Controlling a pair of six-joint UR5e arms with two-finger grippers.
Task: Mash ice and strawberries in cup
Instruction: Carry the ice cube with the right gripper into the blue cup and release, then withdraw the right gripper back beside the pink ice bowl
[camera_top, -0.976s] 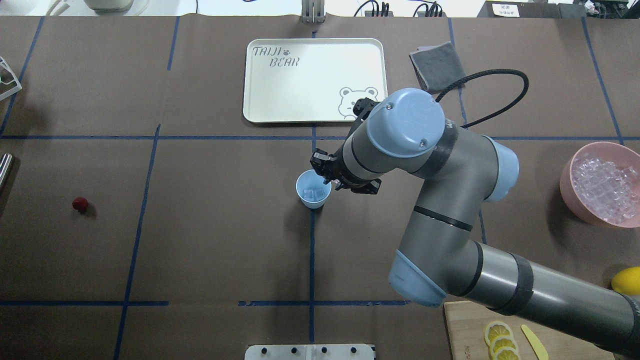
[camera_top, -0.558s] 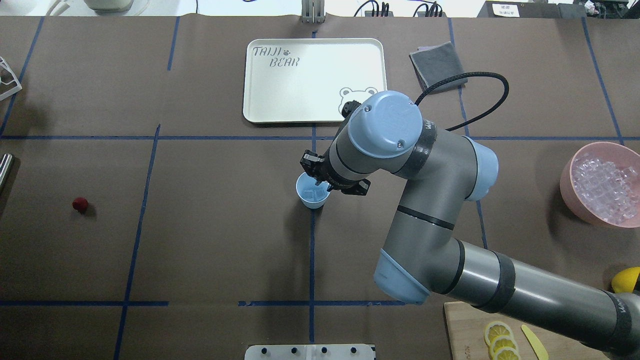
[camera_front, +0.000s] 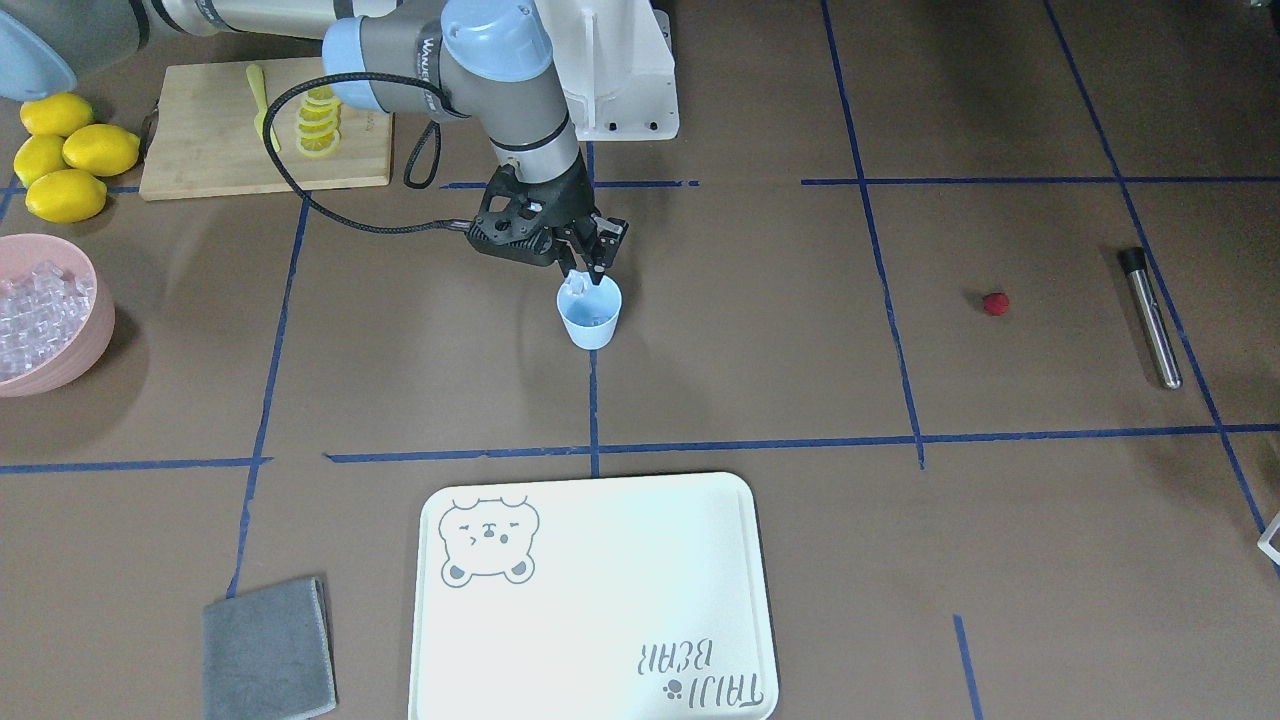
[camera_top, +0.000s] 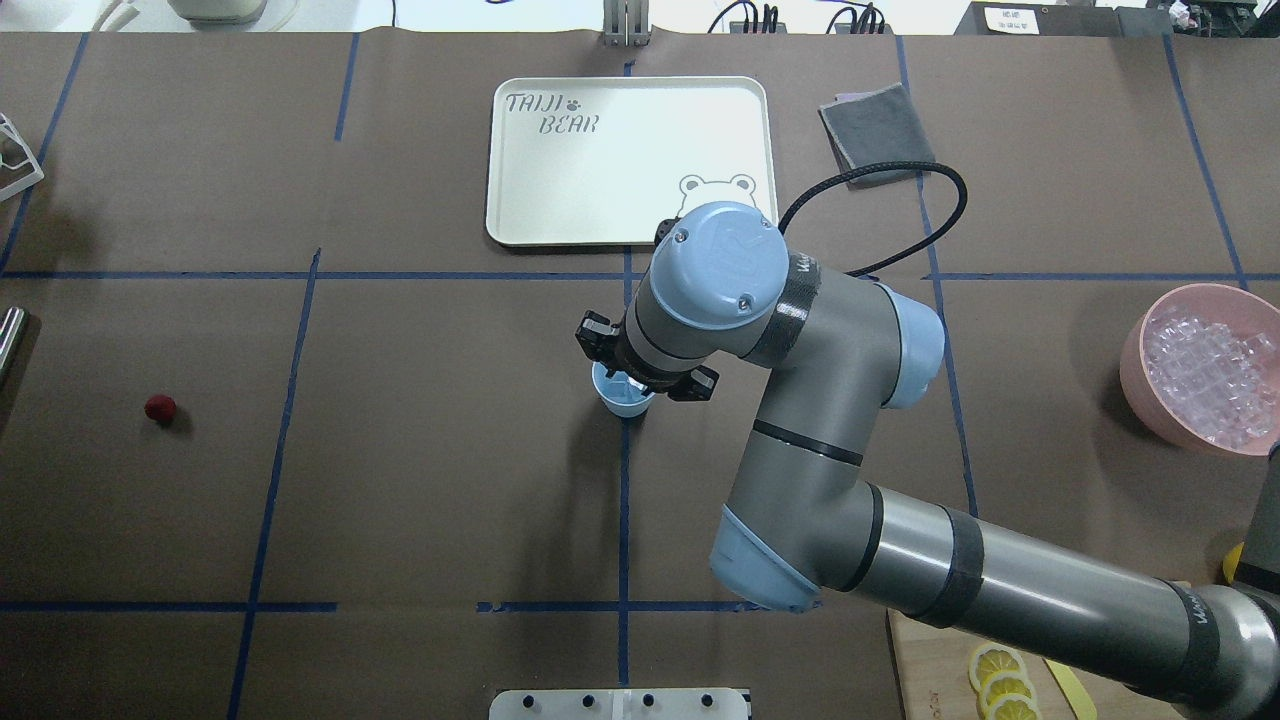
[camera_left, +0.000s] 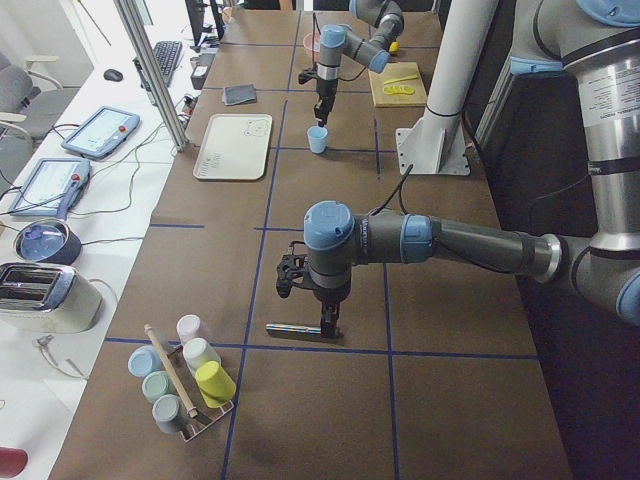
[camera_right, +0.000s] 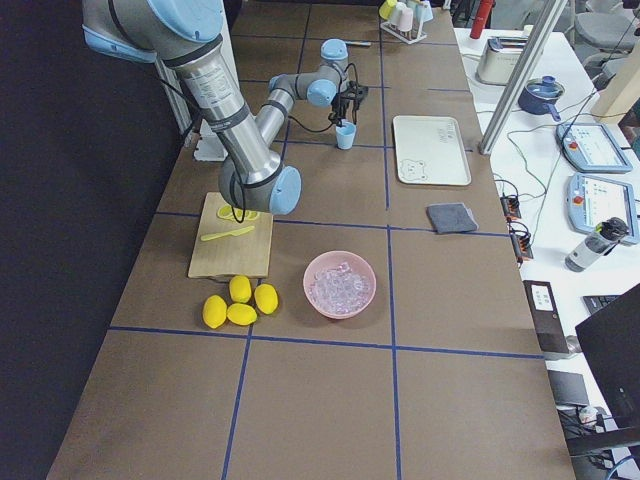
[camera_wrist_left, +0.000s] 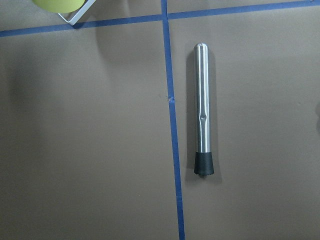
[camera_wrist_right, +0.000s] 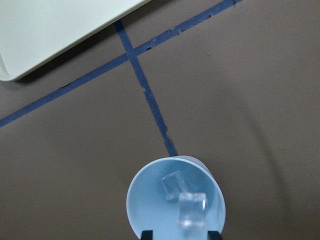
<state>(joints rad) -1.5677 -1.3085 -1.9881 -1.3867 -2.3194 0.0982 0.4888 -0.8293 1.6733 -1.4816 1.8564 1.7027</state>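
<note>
The light-blue cup (camera_front: 590, 322) stands at the table's middle, on a blue tape line. My right gripper (camera_front: 588, 265) hangs straight above its mouth, fingers pointing down and apart. In the right wrist view the cup (camera_wrist_right: 145, 200) holds one ice cube (camera_wrist_right: 171, 185) low inside. A second, nearer ice cube (camera_wrist_right: 192, 210) sits below the fingertips and touches neither. The red strawberry (camera_top: 160, 407) lies alone far out on the left. My left gripper (camera_left: 328, 322) hovers by a steel muddler (camera_wrist_left: 202, 110); it is fully open.
A pink bowl (camera_top: 1135, 360) of ice sits at the right edge. A white tray (camera_top: 520, 200) and a grey cloth (camera_top: 875, 130) lie at the back. A cutting board (camera_front: 200, 150) with lemon slices and several lemons (camera_front: 65, 160) are near the robot base.
My right arm has swung left. Its gripper went from the cup's right rim to directly over the cup. The strawberry and the cup have stayed put.
</note>
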